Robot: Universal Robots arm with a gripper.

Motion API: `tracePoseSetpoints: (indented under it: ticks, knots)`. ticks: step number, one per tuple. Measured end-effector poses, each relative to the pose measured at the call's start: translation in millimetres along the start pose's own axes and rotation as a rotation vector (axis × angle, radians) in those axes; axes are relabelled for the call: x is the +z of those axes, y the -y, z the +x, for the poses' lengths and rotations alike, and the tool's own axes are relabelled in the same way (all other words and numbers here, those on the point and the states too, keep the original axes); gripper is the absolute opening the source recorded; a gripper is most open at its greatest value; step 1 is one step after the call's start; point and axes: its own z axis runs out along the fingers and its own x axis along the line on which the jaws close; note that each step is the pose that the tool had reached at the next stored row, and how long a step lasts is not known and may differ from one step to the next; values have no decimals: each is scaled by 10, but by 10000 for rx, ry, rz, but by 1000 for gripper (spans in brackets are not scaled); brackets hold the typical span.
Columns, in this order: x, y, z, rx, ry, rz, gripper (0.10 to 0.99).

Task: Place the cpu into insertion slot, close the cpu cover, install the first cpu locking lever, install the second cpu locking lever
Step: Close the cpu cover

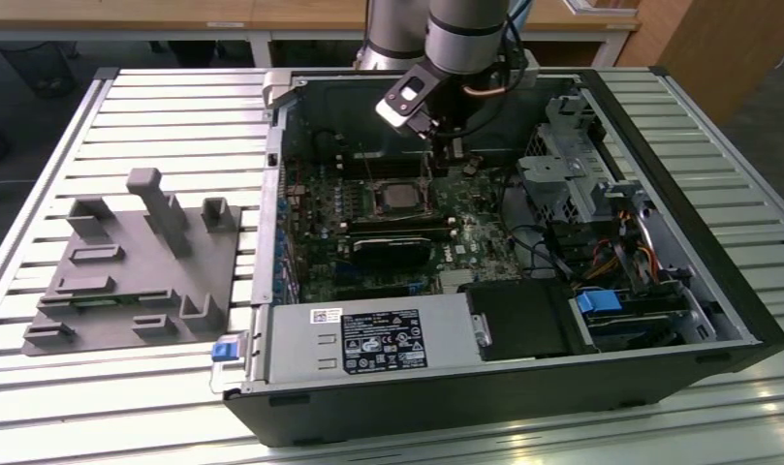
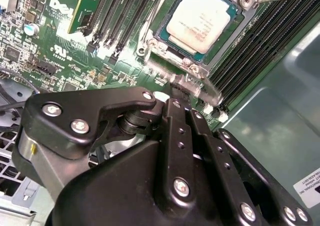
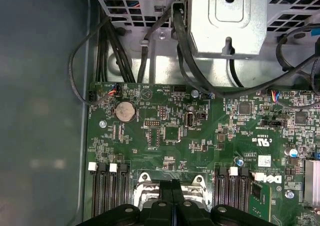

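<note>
I'm hovering the gripper (image 3: 172, 184), fingers pressed together on nothing, probably as one narrow pusher, just above-right of the cpu (image 1: 394, 197), which is sitting in its socket (image 2: 150, 47) mid-frame in the exterior view.

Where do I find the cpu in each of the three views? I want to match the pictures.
Exterior view: the cpu lies at the middle of the motherboard, close to the end effector.
Second wrist view: the cpu lies just beyond the end effector.
First wrist view: the end effector hides the cpu; the socket frame shows beside it.
Shared landmark: the black memory slots flanking it.
</note>
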Motion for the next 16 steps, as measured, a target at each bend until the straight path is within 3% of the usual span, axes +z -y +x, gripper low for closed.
tracePoseSetpoints:
  ticks: [16]
  knots:
    - [3,68,2,0,0,1,125]
